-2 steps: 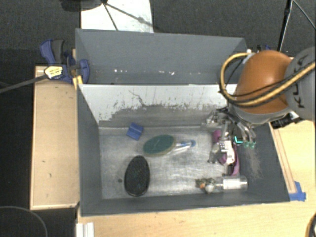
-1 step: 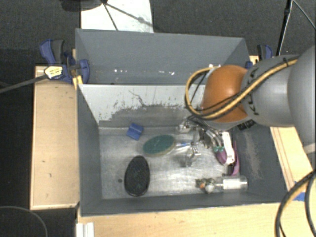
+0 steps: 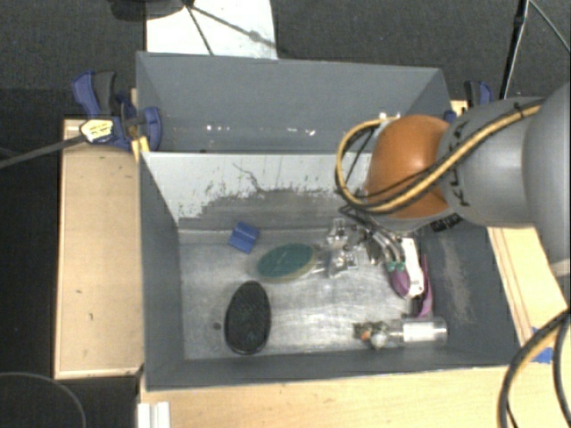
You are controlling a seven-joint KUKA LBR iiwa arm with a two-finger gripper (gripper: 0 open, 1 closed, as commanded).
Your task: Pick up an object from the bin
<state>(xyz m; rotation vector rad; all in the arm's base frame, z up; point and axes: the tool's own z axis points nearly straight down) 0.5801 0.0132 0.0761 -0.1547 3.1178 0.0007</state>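
Robot hand (image 3: 339, 255) low in the grey bin (image 3: 294, 105), at the right edge of a flat green oval disc (image 3: 285, 262).
Whether it is open or closed cannot be told, and nothing is seen in its grip. The disc lies mid-floor, with a small blue block (image 3: 243, 236) to its upper left and a black oval brush (image 3: 247, 316) at lower left. This looks like the approach step; next it would need to close on the disc, then lift.

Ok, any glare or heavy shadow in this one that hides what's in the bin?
Camera view: small bright glints along the bin's back wall and a pale sheen on its floor; the side under the arm is darker, where the purple object lies; the black oval brush and green disc are plainly visible.
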